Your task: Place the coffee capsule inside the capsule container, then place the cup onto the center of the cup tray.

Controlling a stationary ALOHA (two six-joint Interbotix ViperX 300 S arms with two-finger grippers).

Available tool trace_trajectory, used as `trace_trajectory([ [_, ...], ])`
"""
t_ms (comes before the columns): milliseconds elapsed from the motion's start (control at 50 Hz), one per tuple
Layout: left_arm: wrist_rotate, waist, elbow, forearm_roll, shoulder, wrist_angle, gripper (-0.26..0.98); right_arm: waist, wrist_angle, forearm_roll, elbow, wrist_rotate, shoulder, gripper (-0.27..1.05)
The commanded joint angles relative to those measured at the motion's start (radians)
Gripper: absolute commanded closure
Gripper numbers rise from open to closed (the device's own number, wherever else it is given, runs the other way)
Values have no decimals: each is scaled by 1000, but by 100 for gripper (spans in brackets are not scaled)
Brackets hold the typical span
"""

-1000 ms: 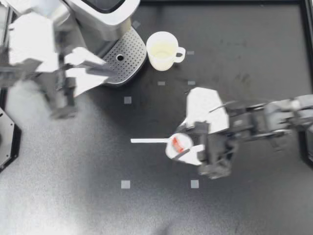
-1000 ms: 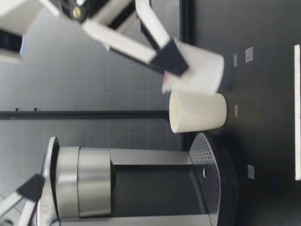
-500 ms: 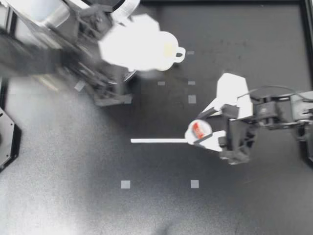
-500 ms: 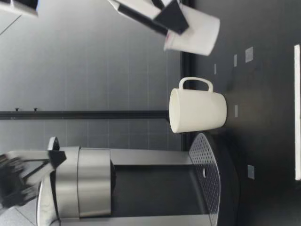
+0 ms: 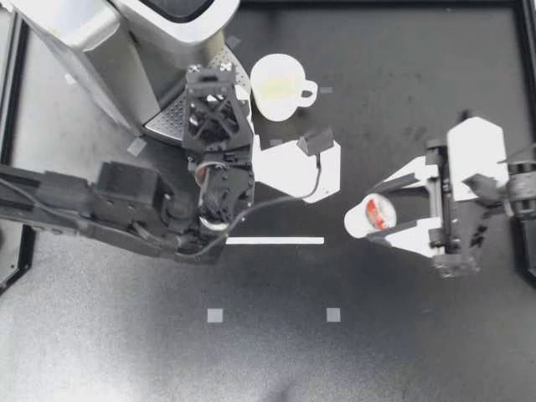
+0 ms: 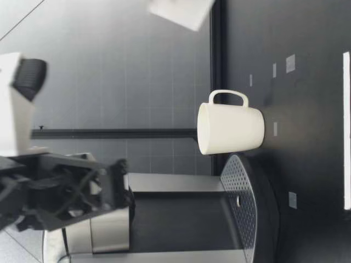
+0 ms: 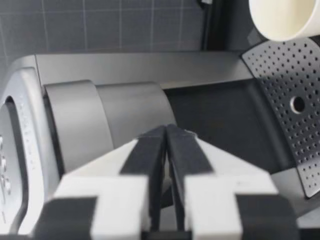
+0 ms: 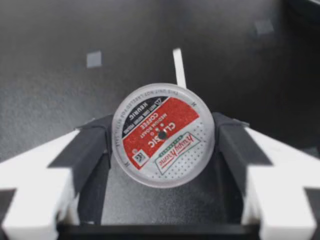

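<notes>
My right gripper (image 5: 373, 213) is shut on the coffee capsule (image 5: 379, 214), holding it off the table with its red and black lid (image 8: 162, 135) facing the wrist camera. The white cup (image 5: 280, 84) stands upright on the table beside the perforated cup tray (image 5: 165, 126), its handle toward the right. My left gripper (image 5: 209, 92) hangs over that tray. In the left wrist view its fingers (image 7: 150, 150) are pressed together, holding nothing, and point at the coffee machine (image 7: 100, 110). The cup (image 7: 290, 17) and the tray (image 7: 295, 125) lie off to one side.
The coffee machine (image 5: 100, 42) fills the back left corner. A white tape strip (image 5: 275, 241) and small grey squares (image 5: 215, 316) mark the black table. In the low view my left arm's black frame (image 6: 71, 203) stands high in front of the machine, beside the cup (image 6: 230, 129).
My left arm swung in from the left edge to the front of the machine. My right gripper carried the capsule rightward, away from the table's middle, leaving the cup in plain sight.
</notes>
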Motion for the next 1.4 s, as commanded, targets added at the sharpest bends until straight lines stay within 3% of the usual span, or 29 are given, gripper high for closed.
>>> trace_trajectory([
  [0,-17,2,14,41,-21,6,60,-6,-34,-2,3,-2,-17,24],
  [140,-63,2,69,120,-26,6,60,-6,-43,0,9,2,-3,24],
  [480,-87,17,146,209,-40,5,60,-5,-49,0,-5,5,25,24],
  [1060,-91,72,186,270,-91,8,60,-6,-57,0,-17,5,46,24],
  [1380,-58,72,152,350,-115,49,60,-5,-57,0,-21,8,46,24],
])
